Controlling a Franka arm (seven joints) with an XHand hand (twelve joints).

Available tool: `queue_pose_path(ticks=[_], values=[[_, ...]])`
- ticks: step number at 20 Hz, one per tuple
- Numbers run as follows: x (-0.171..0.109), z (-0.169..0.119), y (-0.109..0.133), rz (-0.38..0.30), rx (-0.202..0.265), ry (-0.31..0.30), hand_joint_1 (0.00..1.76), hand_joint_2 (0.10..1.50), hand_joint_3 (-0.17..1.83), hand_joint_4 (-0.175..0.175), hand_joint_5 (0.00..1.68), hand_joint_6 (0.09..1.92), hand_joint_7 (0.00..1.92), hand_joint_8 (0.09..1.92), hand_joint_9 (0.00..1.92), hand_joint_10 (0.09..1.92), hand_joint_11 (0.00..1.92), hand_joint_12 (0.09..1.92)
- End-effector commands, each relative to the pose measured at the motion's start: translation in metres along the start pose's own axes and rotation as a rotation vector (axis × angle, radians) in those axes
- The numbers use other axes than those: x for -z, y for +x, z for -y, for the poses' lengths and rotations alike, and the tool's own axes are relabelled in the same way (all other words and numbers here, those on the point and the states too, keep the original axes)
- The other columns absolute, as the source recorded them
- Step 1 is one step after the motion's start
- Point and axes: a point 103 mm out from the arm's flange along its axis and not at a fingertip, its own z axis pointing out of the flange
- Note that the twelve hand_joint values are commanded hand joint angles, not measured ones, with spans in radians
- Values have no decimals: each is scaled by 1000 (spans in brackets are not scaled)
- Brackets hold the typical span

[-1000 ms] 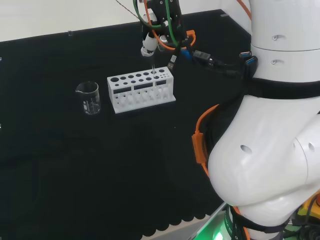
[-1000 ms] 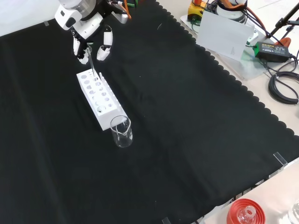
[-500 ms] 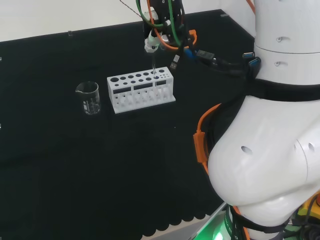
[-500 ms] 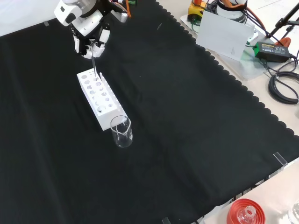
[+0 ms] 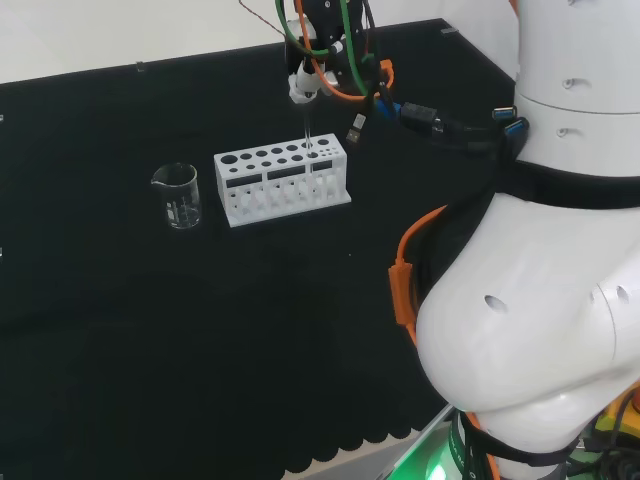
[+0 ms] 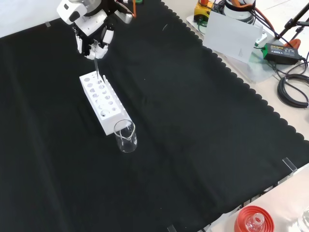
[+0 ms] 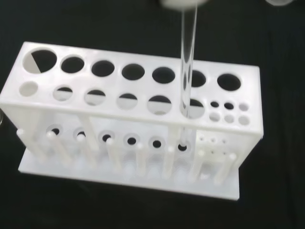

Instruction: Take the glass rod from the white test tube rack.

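Above the white test tube rack (image 6: 100,100), toward its end farthest from the beaker (image 6: 125,136), the hand (image 6: 94,42) pinches the top of the glass rod (image 6: 97,71). Rod upright, lower end w/in a rack hole in wrist view; rack and beaker sit just beside each other on the tabletop (image 6: 193,121)

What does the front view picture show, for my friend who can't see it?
A black and white robot hand pinches the top of a thin clear glass rod whose lower end stands in a white plastic test tube rack on black cloth. An empty clear glass beaker stands at the rack's near end.
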Motion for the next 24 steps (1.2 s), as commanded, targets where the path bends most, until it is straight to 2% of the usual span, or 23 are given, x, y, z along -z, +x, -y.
queue_pose_path(ticks=[1,7,13,17,23,24], values=[[10,8,9,47,32,-190,1319,648,726,-175,1108,805,1329,801,1592,545,1544,617],[15,13,6,34,29,-166,1330,609,749,-175,1171,691,1393,697,1675,444,1561,607],[27,21,5,68,26,-138,1332,622,713,-175,1190,634,1405,664,1702,391,1561,596],[36,27,6,78,7,-117,1333,623,711,-175,1191,626,1405,665,1710,389,1561,597],[43,37,-6,28,39,-163,1333,624,708,-175,1193,620,1406,664,1715,384,1564,599],[46,40,-3,41,34,-156,1333,625,707,-175,1193,619,1406,664,1716,384,1565,599]])
